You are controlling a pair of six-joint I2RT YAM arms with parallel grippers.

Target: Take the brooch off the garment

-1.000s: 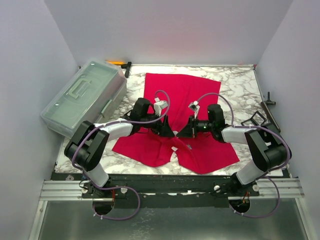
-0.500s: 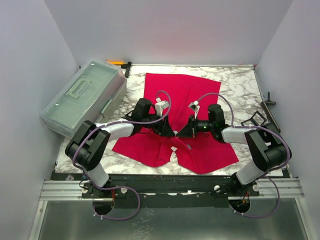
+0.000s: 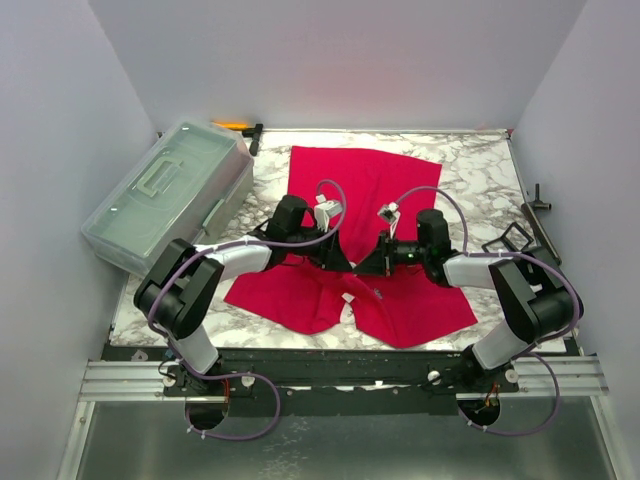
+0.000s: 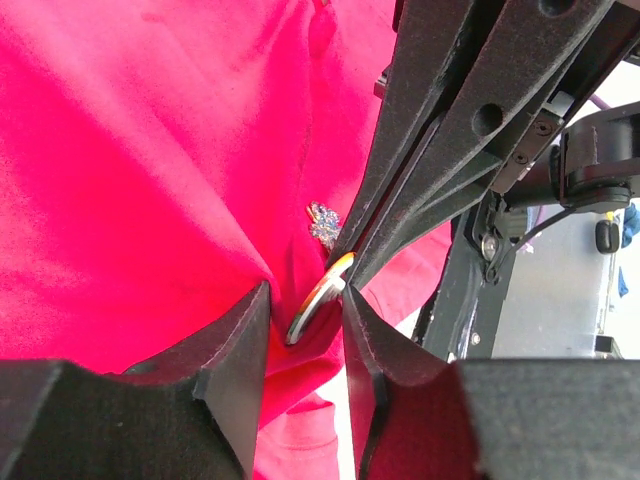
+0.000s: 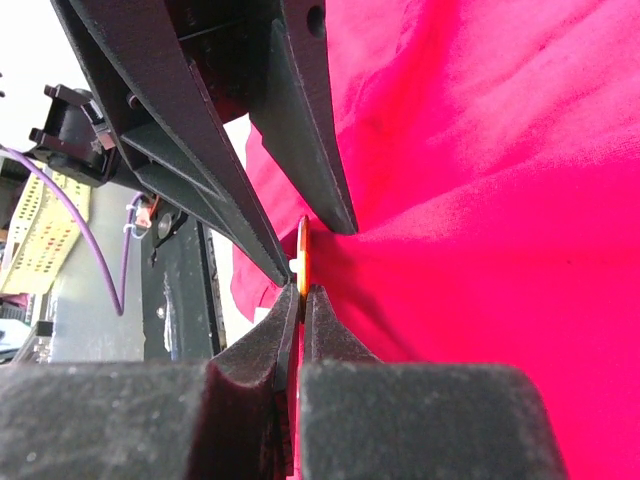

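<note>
From above, the red T-shirt (image 3: 365,180) lies spread flat on the marble table (image 3: 470,170), with a clear plastic box (image 3: 165,195) off at the left edge. The left gripper (image 3: 338,262) and the right gripper (image 3: 366,266) meet nose to nose over the near half of the cloth, and what sits between their tips is too small to make out from up here. On to the left wrist camera, and there it is: the brooch (image 4: 318,300), a round metal-rimmed disc seen edge on, standing up from a pinched fold of shirt. The left fingers (image 4: 235,340) stand apart on either side of it, and I can't tell whether they touch it. The right arm's tips come down from the upper right and close on its top rim. A tiny glittering trinket (image 4: 322,222) sits on the cloth just beside. Over to the right wrist camera: the right pads (image 5: 270,340) are pressed tight onto the orange edge of the disc, with red cloth bunched behind it.
</note>
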